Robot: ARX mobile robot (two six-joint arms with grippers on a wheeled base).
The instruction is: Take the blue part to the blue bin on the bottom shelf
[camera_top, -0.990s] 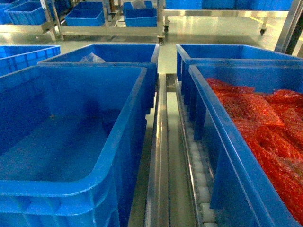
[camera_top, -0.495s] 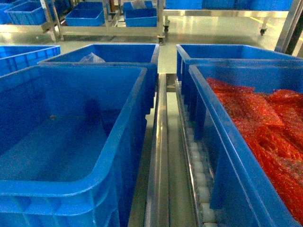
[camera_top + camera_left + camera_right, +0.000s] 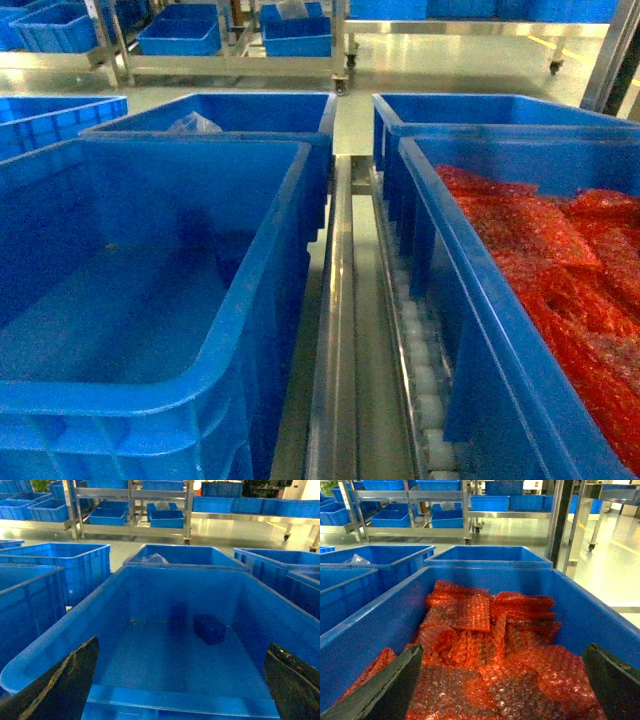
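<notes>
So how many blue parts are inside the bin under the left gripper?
1: a dark blue part on the bin's floor, right of centre. The head view shows it only partly.

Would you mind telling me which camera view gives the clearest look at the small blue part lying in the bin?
The left wrist view: the blue part lies in plain sight on the floor of the blue bin. The head view shows that bin's interior, but the part is partly hidden. The right wrist view shows only red bubble wrap.
</notes>
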